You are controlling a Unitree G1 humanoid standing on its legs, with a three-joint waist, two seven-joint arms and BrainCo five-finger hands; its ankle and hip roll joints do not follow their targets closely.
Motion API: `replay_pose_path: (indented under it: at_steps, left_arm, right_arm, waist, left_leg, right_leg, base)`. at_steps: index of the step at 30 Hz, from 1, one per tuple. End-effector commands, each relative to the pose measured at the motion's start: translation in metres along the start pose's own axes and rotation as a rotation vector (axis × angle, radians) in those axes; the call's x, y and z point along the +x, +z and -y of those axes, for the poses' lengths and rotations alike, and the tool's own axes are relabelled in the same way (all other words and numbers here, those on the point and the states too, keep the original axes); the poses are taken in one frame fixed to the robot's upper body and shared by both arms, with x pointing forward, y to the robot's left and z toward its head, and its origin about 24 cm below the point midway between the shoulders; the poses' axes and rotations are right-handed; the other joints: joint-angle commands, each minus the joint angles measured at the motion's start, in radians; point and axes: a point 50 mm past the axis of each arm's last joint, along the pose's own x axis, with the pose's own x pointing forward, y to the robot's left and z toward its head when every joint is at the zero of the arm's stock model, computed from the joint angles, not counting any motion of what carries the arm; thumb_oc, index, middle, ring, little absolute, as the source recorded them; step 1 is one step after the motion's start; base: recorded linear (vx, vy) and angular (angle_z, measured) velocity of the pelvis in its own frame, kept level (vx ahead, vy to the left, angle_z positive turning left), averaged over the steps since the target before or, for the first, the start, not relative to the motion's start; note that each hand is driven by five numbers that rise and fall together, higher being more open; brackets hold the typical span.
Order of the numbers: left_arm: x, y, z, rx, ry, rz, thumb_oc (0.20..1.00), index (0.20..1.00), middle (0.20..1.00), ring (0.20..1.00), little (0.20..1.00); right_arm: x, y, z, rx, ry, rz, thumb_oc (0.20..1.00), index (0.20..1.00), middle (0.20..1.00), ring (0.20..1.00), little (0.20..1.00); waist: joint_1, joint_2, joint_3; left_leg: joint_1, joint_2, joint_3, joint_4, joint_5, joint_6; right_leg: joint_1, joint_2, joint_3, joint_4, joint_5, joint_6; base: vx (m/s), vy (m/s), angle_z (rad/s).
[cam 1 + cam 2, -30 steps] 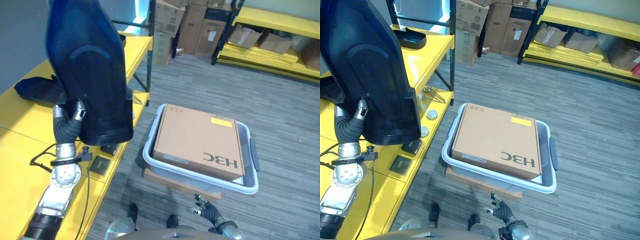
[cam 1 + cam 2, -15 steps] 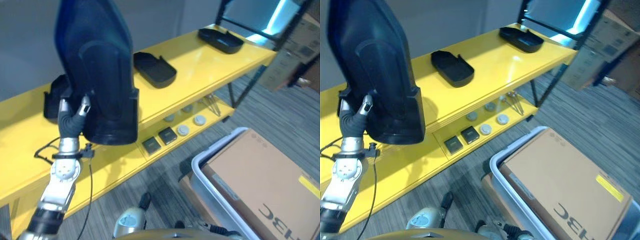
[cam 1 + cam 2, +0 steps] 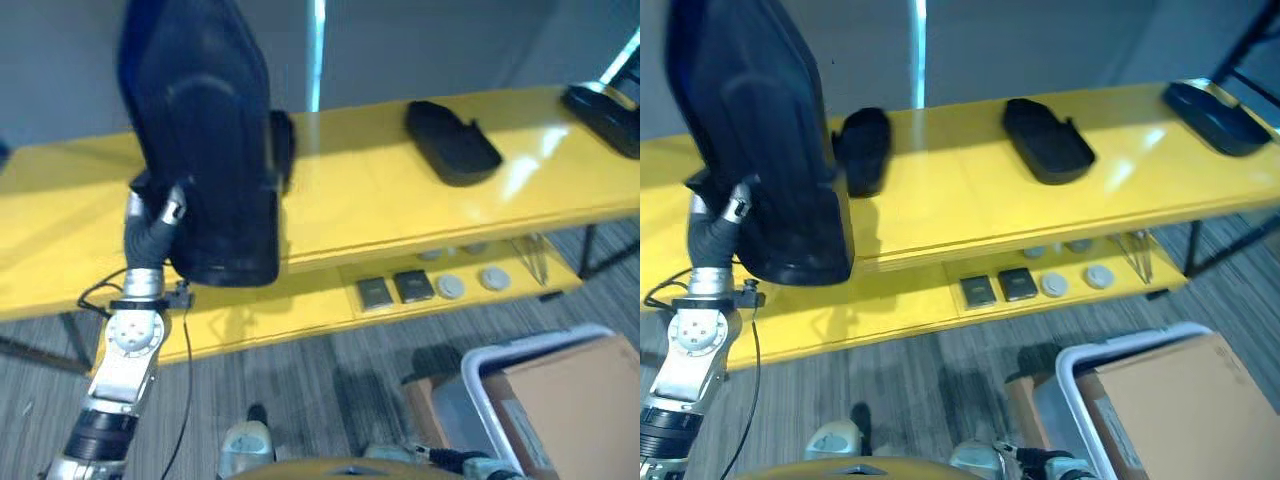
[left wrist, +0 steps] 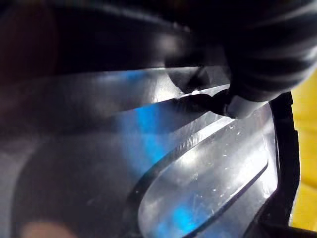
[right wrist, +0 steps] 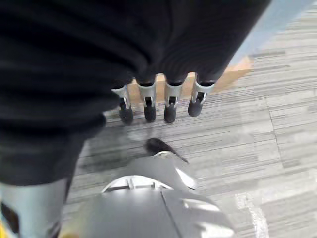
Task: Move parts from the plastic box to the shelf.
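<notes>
Left eye view: the robot's left hand (image 3: 160,215) holds a large dark moulded part (image 3: 205,140) upright, above the front of a long yellow shelf (image 3: 350,210). The fingers curl round the part's left side edge. In the left wrist view, the part's glossy inner face sits right against the hand.

The step in hand appears to be the carry to the shelf. The part is out of the box and raised, not yet set down. The next move likely calls for lowering it onto bare shelf, clear of the parts already there.

Three other dark parts lie on the shelf top. One (image 3: 862,148) is just behind the held part. Another (image 3: 1045,140) lies near the middle. A third (image 3: 1218,115) lies at the far right end. On the lower shelf level sit two small dark square blocks (image 3: 1000,287) and several small round pieces (image 3: 1075,280).

The grey plastic box (image 3: 1080,385) stands on the floor at lower right, well apart from the shelf. It holds a brown cardboard box (image 3: 1180,405) that takes up most of its inside.

Right wrist view: the right hand (image 5: 158,101) hangs over grey carpet, fingers straight and relaxed, holding nothing.
</notes>
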Motion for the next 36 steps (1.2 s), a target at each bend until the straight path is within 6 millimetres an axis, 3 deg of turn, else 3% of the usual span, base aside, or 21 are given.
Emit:
replay_pose_path:
  at_steps: [1, 5, 7, 9, 10, 13, 14, 16, 17, 19, 23, 24, 26, 27, 29, 32, 34, 36]
  left_arm:
    - [0.002, 0.023, 0.003, -0.047, -0.015, 0.118, 0.2, 0.2, 0.2, 0.2, 0.2]
    - [0.004, 0.03, 0.009, -0.098, -0.067, 0.17, 0.2, 0.2, 0.2, 0.2, 0.2]
    - [0.005, 0.033, 0.01, -0.109, -0.079, 0.189, 0.2, 0.2, 0.2, 0.2, 0.2]
    - [0.007, 0.036, 0.01, -0.115, -0.101, 0.199, 0.2, 0.2, 0.2, 0.2, 0.2]
    - [0.011, 0.038, 0.01, -0.102, -0.132, 0.209, 0.2, 0.2, 0.2, 0.2, 0.2]
    - [0.018, 0.04, 0.013, -0.093, -0.162, 0.208, 0.2, 0.2, 0.2, 0.2, 0.2]
    - [0.022, 0.04, 0.016, -0.092, -0.176, 0.194, 0.2, 0.2, 0.2, 0.2, 0.2]
    - [0.026, 0.037, 0.02, -0.096, -0.184, 0.178, 0.2, 0.2, 0.2, 0.2, 0.2]
    - [0.028, 0.035, 0.025, -0.11, -0.195, 0.173, 0.2, 0.2, 0.2, 0.2, 0.2]
    - [0.026, 0.033, 0.034, -0.126, -0.221, 0.185, 0.2, 0.2, 0.2, 0.2, 0.2]
    - [0.028, 0.035, 0.04, -0.137, -0.244, 0.196, 0.2, 0.2, 0.2, 0.2, 0.2]
    - [0.029, 0.033, 0.04, -0.123, -0.236, 0.18, 0.2, 0.2, 0.2, 0.2, 0.2]
    - [0.029, 0.031, 0.036, -0.146, -0.212, 0.165, 0.2, 0.2, 0.2, 0.2, 0.2]
    - [0.027, 0.03, 0.038, -0.145, -0.229, 0.162, 0.2, 0.2, 0.2, 0.2, 0.2]
    - [0.024, 0.028, 0.04, -0.167, -0.245, 0.158, 0.2, 0.2, 0.2, 0.2, 0.2]
    - [0.02, 0.027, 0.044, -0.178, -0.234, 0.153, 0.2, 0.2, 0.2, 0.2, 0.2]
    - [0.02, 0.028, 0.042, -0.187, -0.205, 0.155, 0.2, 0.2, 0.2, 0.2, 0.2]
    - [0.021, 0.028, 0.042, -0.188, -0.194, 0.158, 0.2, 0.2, 0.2, 0.2, 0.2]
  right_arm:
    - [-0.001, -0.013, 0.007, -0.015, -0.029, -0.073, 1.0, 1.0, 1.0, 1.0, 1.0]
    - [0.001, -0.011, 0.003, 0.062, -0.044, -0.065, 1.0, 1.0, 1.0, 1.0, 1.0]
    - [0.001, -0.006, 0.0, 0.088, -0.043, -0.055, 1.0, 1.0, 1.0, 1.0, 1.0]
    - [0.001, -0.003, -0.001, 0.082, -0.053, -0.052, 1.0, 1.0, 1.0, 1.0, 1.0]
    - [0.002, -0.002, -0.005, 0.093, -0.059, -0.043, 1.0, 1.0, 1.0, 1.0, 1.0]
    - [0.002, 0.001, -0.007, 0.105, -0.077, -0.031, 1.0, 1.0, 1.0, 1.0, 1.0]
    - [0.002, 0.001, -0.006, 0.11, -0.091, -0.033, 1.0, 1.0, 1.0, 1.0, 1.0]
    - [0.002, 0.0, -0.005, 0.12, -0.089, -0.038, 1.0, 1.0, 1.0, 1.0, 1.0]
    - [0.002, -0.003, -0.006, 0.115, -0.073, -0.035, 1.0, 1.0, 1.0, 1.0, 1.0]
    - [0.003, -0.009, -0.007, 0.113, -0.075, -0.037, 1.0, 1.0, 1.0, 1.0, 1.0]
    - [0.003, -0.017, -0.008, 0.145, -0.071, -0.05, 1.0, 1.0, 1.0, 1.0, 1.0]
    - [0.003, -0.021, -0.007, 0.119, -0.059, -0.086, 1.0, 1.0, 1.0, 1.0, 1.0]
    - [0.002, -0.027, -0.004, 0.078, -0.058, -0.11, 1.0, 1.0, 1.0, 1.0, 1.0]
    - [0.001, -0.03, 0.004, 0.067, -0.101, -0.127, 1.0, 1.0, 1.0, 1.0, 1.0]
    - [-0.001, -0.032, 0.012, 0.124, -0.136, -0.124, 1.0, 1.0, 1.0, 1.0, 1.0]
    - [-0.003, -0.027, 0.02, 0.235, -0.134, -0.091, 1.0, 1.0, 1.0, 1.0, 1.0]
    - [-0.005, -0.022, 0.03, 0.177, -0.159, -0.071, 1.0, 1.0, 1.0, 1.0, 1.0]
    - [-0.006, -0.02, 0.033, 0.141, -0.168, -0.066, 1.0, 1.0, 1.0, 1.0, 1.0]
  waist:
    - [-0.001, 0.003, -0.079]
    - [0.015, 0.03, -0.096]
    - [0.024, 0.034, -0.1]
    - [0.032, 0.036, -0.104]
    - [0.039, 0.041, -0.103]
    - [0.043, 0.044, -0.096]
    - [0.031, 0.046, -0.091]
    - [0.008, 0.045, -0.087]
    - [-0.031, 0.041, -0.074]
    - [-0.066, 0.03, -0.063]
    - [-0.082, 0.016, -0.064]
    - [-0.081, 0.008, -0.074]
    - [-0.072, -0.002, -0.076]
    - [-0.058, -0.019, -0.055]
    - [-0.062, -0.026, -0.051]
    - [-0.077, -0.015, -0.066]
    - [-0.091, 0.0, -0.075]
    - [-0.093, 0.003, -0.074]
  left_leg:
    - [0.097, 0.054, 0.093, 0.047, -0.116, -0.081]
    - [0.074, 0.033, 0.101, -0.018, -0.08, -0.082]
    - [0.068, 0.013, 0.088, -0.019, -0.088, -0.07]
    - [0.069, -0.01, 0.079, -0.021, -0.104, -0.048]
    - [0.071, -0.032, 0.083, -0.022, -0.119, -0.018]
    - [0.071, -0.054, 0.075, -0.024, -0.131, 0.009]
    - [0.072, -0.068, 0.054, -0.027, -0.141, 0.027]
    - [0.073, -0.086, 0.022, -0.029, -0.154, 0.047]
    - [0.065, -0.112, -0.02, -0.03, -0.146, 0.075]
    - [0.065, -0.145, -0.099, -0.03, -0.144, 0.083]
    - [0.063, -0.173, -0.158, -0.03, -0.14, 0.086]
    - [0.067, -0.187, -0.178, -0.024, -0.143, 0.086]
    - [0.034, -0.203, -0.158, 0.066, -0.176, 0.076]
    - [-0.039, -0.188, -0.113, 0.214, -0.177, 0.042]
    - [-0.058, -0.143, -0.068, 0.249, -0.177, 0.018]
    - [-0.03, -0.046, -0.054, 0.158, -0.132, -0.018]
    - [-0.005, 0.053, -0.059, 0.044, -0.02, -0.064]
    - [-0.008, 0.076, -0.061, 0.025, 0.004, -0.075]
  right_leg:
    - [0.059, 0.025, -0.081, -0.241, 0.131, 0.001]
    - [0.109, 0.002, -0.084, -0.257, 0.137, 0.027]
    - [0.113, -0.014, -0.086, -0.249, 0.137, 0.041]
    - [0.109, -0.037, -0.088, -0.222, 0.134, 0.057]
    - [0.095, -0.08, -0.111, -0.168, 0.137, 0.071]
    - [0.069, -0.123, -0.123, -0.091, 0.136, 0.067]
    - [0.044, -0.123, -0.095, -0.035, 0.132, 0.063]
    - [0.006, -0.094, -0.037, 0.025, 0.118, 0.063]
    - [-0.052, -0.007, 0.04, 0.066, 0.116, 0.051]
    - [-0.075, 0.091, 0.134, 0.028, 0.117, 0.036]
    - [-0.066, 0.139, 0.197, -0.074, 0.138, 0.022]
    - [-0.053, 0.152, 0.239, -0.136, 0.149, 0.012]
    - [-0.03, 0.142, 0.256, -0.183, 0.157, 0.004]
    - [0.016, 0.113, 0.239, -0.226, 0.176, 0.002]
    - [0.032, 0.096, 0.223, -0.245, 0.184, 0.001]
    - [0.04, 0.087, 0.235, -0.25, 0.177, 0.001]
    - [0.053, 0.08, 0.259, -0.253, 0.164, 0.001]
    - [0.059, 0.075, 0.267, -0.253, 0.158, 0.002]
  base:
    - [-0.03, 0.277, 1.07]
    - [-0.02, 0.332, 0.41]
    - [-0.02, 0.293, 0.17]
    - [-0.04, 0.303, 0.05]
    - [-0.05, 0.271, 0.05]
    - [-0.04, 0.221, 0.05]
    - [0.0, 0.231, 0.06]
    - [-0.02, 0.174, 0.21]
    - [-0.06, 0.124, 0.79]
    - [-0.04, 0.036, 0.77]
    - [0.04, -0.061, 0.96]
    - [0.06, -0.053, 0.8]
    - [0.05, -0.016, -0.07]
    - [0.02, 0.059, -0.34]
    - [0.02, 0.131, -0.25]
    - [0.08, 0.295, 0.17]
    - [0.11, 0.362, 0.28]
    - [0.09, 0.304, 0.09]
